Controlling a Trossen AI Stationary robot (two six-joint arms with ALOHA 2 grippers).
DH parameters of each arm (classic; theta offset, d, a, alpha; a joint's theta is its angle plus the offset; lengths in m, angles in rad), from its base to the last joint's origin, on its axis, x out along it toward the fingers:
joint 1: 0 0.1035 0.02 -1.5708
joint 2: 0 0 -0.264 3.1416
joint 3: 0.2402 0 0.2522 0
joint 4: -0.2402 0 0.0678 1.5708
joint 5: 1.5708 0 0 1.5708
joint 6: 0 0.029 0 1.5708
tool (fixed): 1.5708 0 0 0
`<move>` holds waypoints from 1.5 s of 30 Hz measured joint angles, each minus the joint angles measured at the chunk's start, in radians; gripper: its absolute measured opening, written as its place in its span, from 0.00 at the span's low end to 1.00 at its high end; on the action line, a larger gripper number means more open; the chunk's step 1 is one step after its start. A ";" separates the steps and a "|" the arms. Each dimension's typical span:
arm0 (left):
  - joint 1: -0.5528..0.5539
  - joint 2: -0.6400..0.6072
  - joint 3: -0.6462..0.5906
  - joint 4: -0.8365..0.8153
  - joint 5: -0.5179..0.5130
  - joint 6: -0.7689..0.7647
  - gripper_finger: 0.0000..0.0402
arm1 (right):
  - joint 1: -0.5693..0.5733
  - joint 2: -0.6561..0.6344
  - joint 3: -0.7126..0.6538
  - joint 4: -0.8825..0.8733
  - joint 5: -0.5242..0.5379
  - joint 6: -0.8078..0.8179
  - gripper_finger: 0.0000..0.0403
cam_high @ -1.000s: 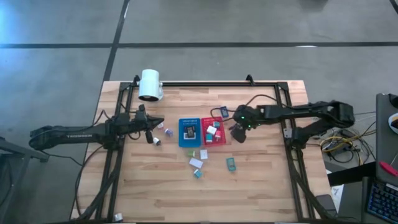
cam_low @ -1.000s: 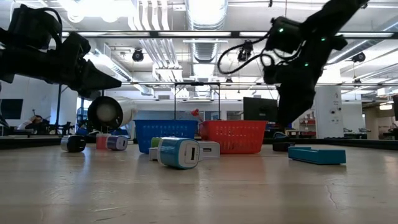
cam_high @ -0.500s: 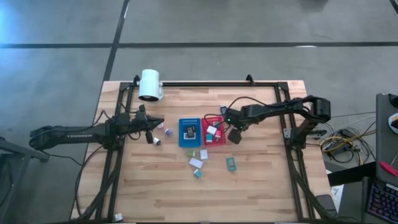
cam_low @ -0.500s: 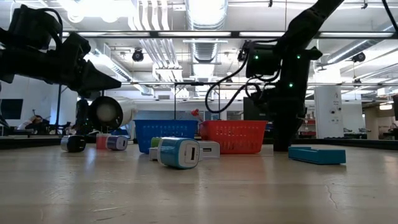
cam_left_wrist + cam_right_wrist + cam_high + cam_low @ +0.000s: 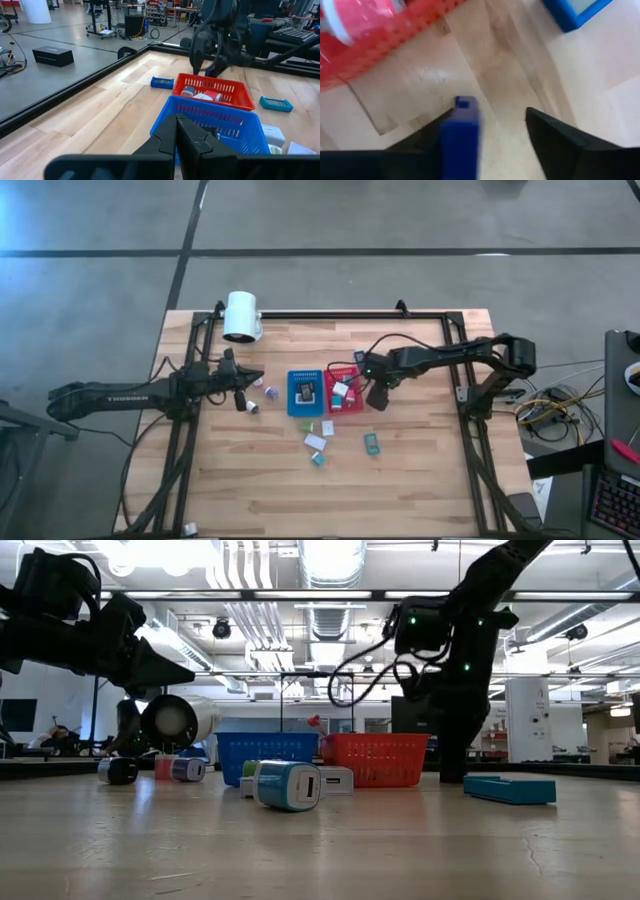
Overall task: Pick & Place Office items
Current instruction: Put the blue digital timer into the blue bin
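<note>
Small office items lie scattered on the wooden table: a flat teal one (image 5: 371, 443), white ones (image 5: 316, 442), and some near my left gripper (image 5: 270, 392). More lie in the blue tray (image 5: 303, 392) and the red tray (image 5: 343, 390). My right gripper (image 5: 376, 397) points down beside the red tray's right side, open. In its wrist view a small blue block (image 5: 462, 132) stands between the fingers (image 5: 487, 120), close to one of them. My left gripper (image 5: 245, 377) hovers left of the blue tray, shut and holding nothing (image 5: 177, 131). My right gripper comes from above with one finger (image 5: 422, 145) close against the small blue block. I cannot tell whether that finger touches it. The other finger (image 5: 560, 145) stands well apart from the block.
A big white cylinder (image 5: 241, 315) lies at the table's far left corner. A black frame (image 5: 330, 313) borders the table. A blue item (image 5: 350, 360) lies on the far side of the red tray. Bare wood spreads over the near half (image 5: 330, 500).
My right arm has folded in, carrying its gripper toward the table's left and down beside the red tray's right side. The left arm and the items have kept still.
</note>
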 joint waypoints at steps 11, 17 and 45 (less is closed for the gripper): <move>0.000 0.000 0.000 -0.003 0.000 0.000 0.03 | 0.001 -0.063 -0.031 0.008 -0.065 -0.034 0.12; 0.000 0.000 0.000 -0.002 0.000 0.000 0.03 | 0.002 -0.074 -0.039 0.015 -0.068 -0.054 0.12; -0.003 0.085 0.159 0.130 0.165 0.030 0.37 | 0.088 -0.283 -0.100 0.963 -0.207 -0.321 0.12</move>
